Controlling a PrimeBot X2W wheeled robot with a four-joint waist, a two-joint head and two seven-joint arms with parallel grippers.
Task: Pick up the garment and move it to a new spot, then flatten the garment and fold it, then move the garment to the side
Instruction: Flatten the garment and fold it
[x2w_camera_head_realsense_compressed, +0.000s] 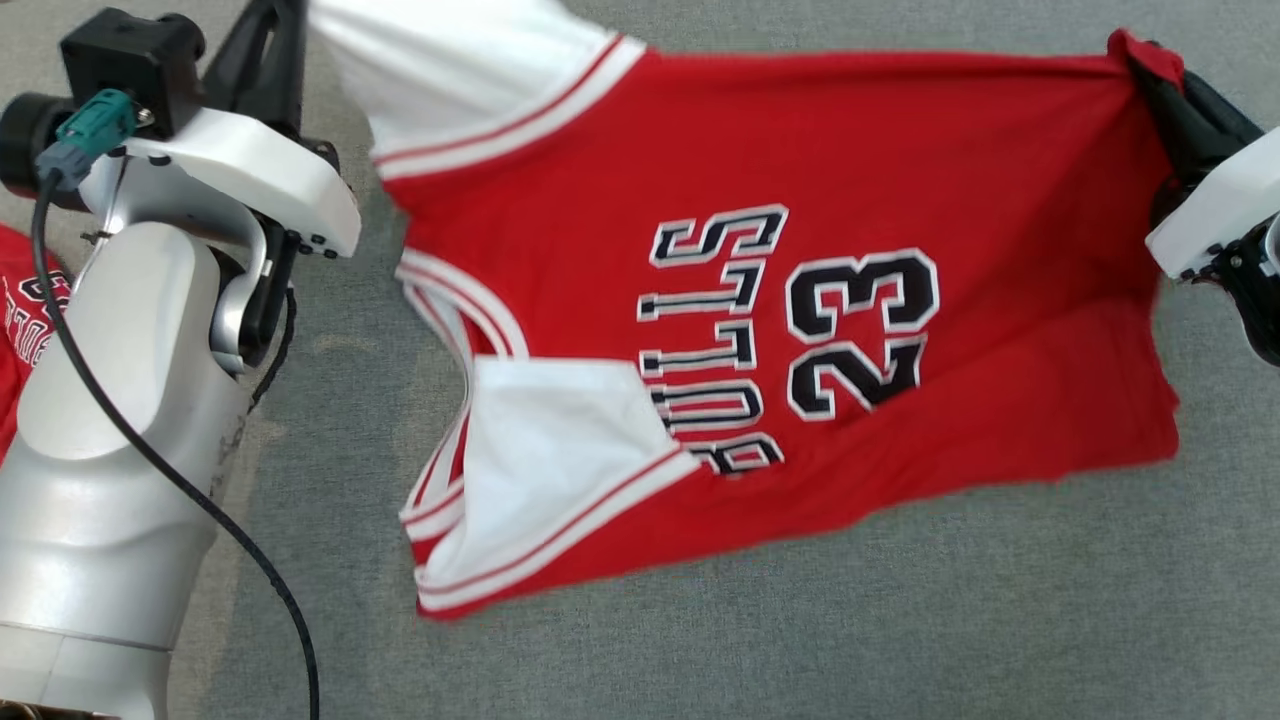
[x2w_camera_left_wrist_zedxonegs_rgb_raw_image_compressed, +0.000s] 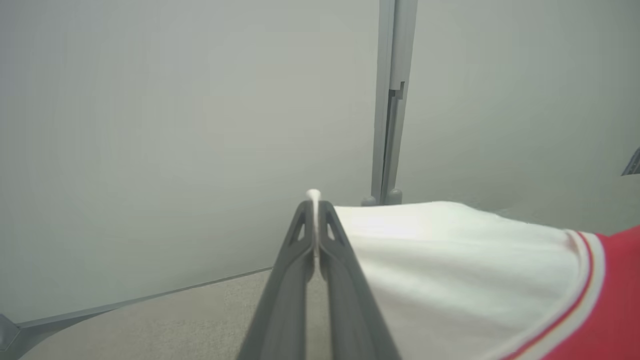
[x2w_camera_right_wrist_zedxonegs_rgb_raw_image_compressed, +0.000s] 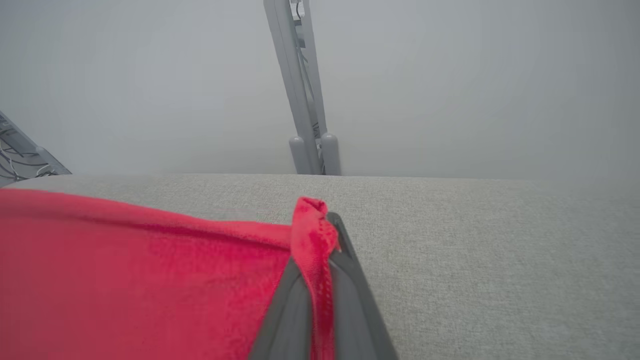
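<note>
- Red jersey (x2w_camera_head_realsense_compressed: 900, 180) with white sleeves and trim and a black "BULLS 23" print facing up. It is stretched between both claws over the grey cloth desk (x2w_camera_head_realsense_compressed: 800, 640).
- Left claw (x2w_camera_left_wrist_zedxonegs_rgb_raw_image_compressed: 314, 206): jaws pressed together on a thin fold of white sleeve cloth. A small nub of cloth pokes out past the tips.
- Right claw (x2w_camera_right_wrist_zedxonegs_rgb_raw_image_compressed: 326, 227): jaws closed on a bunched red corner at the hem end. The cloth wraps over the tip and runs down between the fingers.
- Head view: the jersey's far edge runs taut from claw to claw. The neck end is at the robot's left and the hem end at its right, so the print reads sideways.
- Near sleeve (x2w_camera_head_realsense_compressed: 545, 450) is flopped over the red front, touching the lettering and covering part of the "B".
- The jersey's near edge is blurred, so I cannot tell whether it touches the desk or hangs clear.
- Right wrist view: red cloth spans left from the claw, with bare desk beyond it.
- Second red garment (x2w_camera_head_realsense_compressed: 18, 330), also printed, lies at the left edge of the head view. It is partly behind the left arm (x2w_camera_head_realsense_compressed: 110, 400) and well apart from the jersey.
- Black cable (x2w_camera_head_realsense_compressed: 36, 230) runs down the left arm.
- Grey post (x2w_camera_left_wrist_zedxonegs_rgb_raw_image_compressed: 390, 100) stands beyond the far desk edge in both wrist views, against a plain wall (x2w_camera_left_wrist_zedxonegs_rgb_raw_image_compressed: 150, 125).
</note>
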